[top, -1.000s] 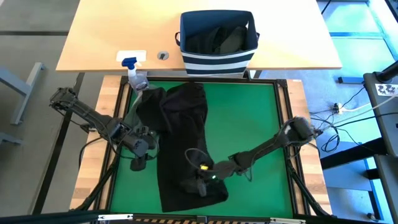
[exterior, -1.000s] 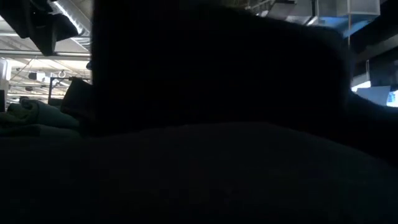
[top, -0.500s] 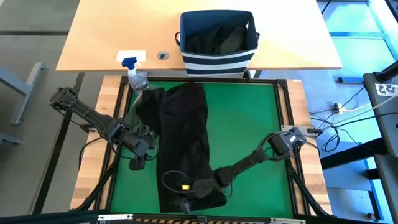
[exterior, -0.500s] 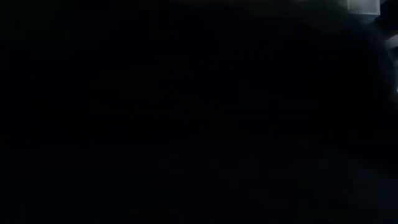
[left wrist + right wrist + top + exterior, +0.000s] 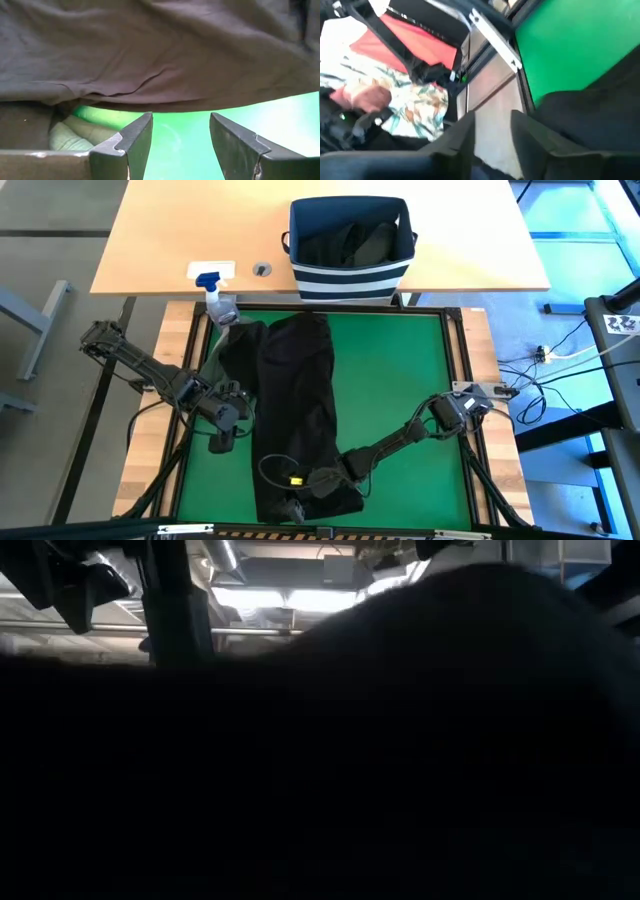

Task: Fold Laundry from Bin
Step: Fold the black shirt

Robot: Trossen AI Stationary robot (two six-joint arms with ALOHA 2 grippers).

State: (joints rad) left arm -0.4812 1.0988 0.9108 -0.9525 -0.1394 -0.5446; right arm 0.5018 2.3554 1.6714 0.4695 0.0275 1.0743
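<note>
Presently, the black garment [image 5: 295, 415] is laid lengthwise on the green mat [image 5: 400, 380], presumably for folding. The right gripper [image 5: 292, 508] is set at its near hem, fingers slightly parted, nothing held. The left gripper [image 5: 220, 442] is kept beside it, fingers half open. The bin [image 5: 350, 270] is seen holding dark laundry [image 5: 350, 242].

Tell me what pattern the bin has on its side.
White horizontal stripes on navy, around the lower part of the bin; clearest in the high view.
</note>
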